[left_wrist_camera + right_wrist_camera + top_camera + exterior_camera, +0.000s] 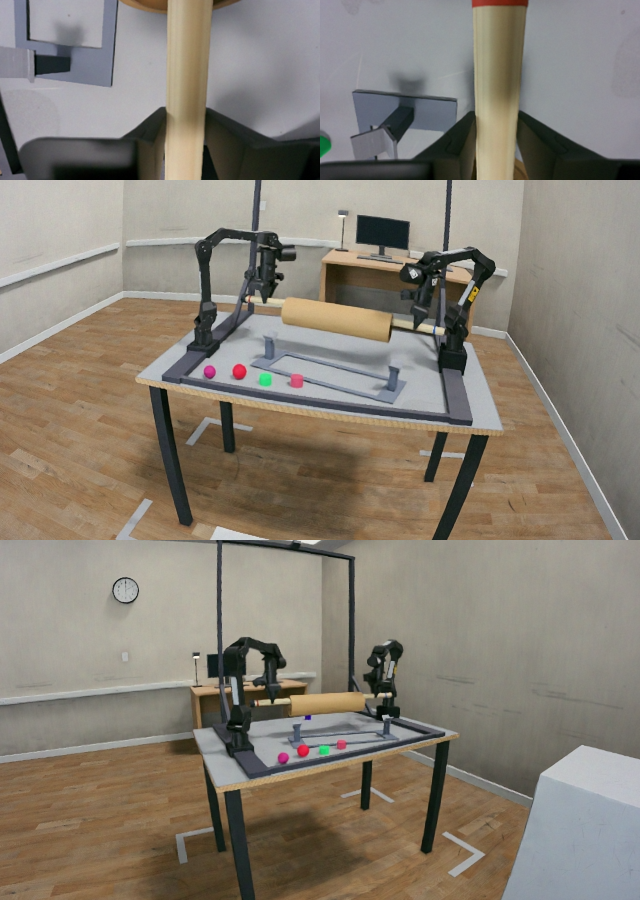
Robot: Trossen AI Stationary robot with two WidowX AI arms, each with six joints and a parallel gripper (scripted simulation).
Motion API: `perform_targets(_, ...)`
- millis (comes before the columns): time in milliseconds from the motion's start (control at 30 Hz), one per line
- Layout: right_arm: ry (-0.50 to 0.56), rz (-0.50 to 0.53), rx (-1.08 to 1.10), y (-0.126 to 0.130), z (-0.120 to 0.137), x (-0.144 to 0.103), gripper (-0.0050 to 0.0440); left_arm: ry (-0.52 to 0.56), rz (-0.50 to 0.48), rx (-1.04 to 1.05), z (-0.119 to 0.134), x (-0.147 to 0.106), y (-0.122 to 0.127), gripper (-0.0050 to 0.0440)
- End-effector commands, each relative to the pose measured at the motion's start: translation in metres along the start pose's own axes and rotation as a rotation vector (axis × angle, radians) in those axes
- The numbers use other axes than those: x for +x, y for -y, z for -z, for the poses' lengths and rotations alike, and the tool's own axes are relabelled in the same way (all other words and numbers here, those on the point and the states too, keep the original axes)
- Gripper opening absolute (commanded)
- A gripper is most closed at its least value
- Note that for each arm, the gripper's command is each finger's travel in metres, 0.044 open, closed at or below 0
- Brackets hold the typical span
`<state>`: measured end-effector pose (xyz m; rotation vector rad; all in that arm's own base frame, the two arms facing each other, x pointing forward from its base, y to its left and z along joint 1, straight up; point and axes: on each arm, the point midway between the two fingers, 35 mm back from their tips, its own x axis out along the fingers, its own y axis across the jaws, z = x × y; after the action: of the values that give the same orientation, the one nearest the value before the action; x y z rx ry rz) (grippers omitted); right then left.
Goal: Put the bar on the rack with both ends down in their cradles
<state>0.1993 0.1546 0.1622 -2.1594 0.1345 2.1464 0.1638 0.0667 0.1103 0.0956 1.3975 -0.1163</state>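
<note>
Magenta, red and green pieces lie toward the lower left of the top view, nearest the camera: a magenta ball (210, 371) (283, 757), a red ball (239, 371) (303, 750) and a round green piece (265, 379) (324, 750). Just beyond them the grey rack (260, 363) (300, 744) (92, 68) (436, 110) stands on the table, both cradles bare; it looks light, and a sideways knock from the bar could shift it. Farther back, at the middle of the frame, the pale bar (275, 302) (282, 701) (186, 60) (498, 60) hangs above the table, likely stiff and smooth, with the brown paper roll (336, 319) (327, 704) (145, 5) (519, 170) around its middle. That loose roll would slide if one end dipped, so both ends should travel level. The right gripper (265, 299) (272, 699) (494, 116), upper left, has its fingers parted only by the bar's thickness, gripping it inside the red band; the left gripper (417, 325) (378, 692) (183, 112), right of centre, pinches the other end likewise, though its tips are small in the exterior view. These bare stretches outside the roll are the right handholds.
</note>
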Motion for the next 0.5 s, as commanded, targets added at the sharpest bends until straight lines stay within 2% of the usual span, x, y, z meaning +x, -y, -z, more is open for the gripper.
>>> perform_targets(0, -0.034, 0.047, -0.006, 0.002, 0.000, -0.016, 0.0050, 0.020, -0.010, 0.002, -0.004, -0.008, -0.005, 0.0050)
perform_targets(33, -0.016, 0.029, 0.000, -0.008, -0.002, -0.010, 0.0050, 0.019, -0.009, 0.011, -0.004, -0.010, -0.014, 0.0050)
perform_targets(467, -0.023, 0.030, 0.026, -0.036, 0.005, -0.019, 0.0050, 0.019, -0.012, 0.035, 0.000, -0.019, -0.059, 0.0050)
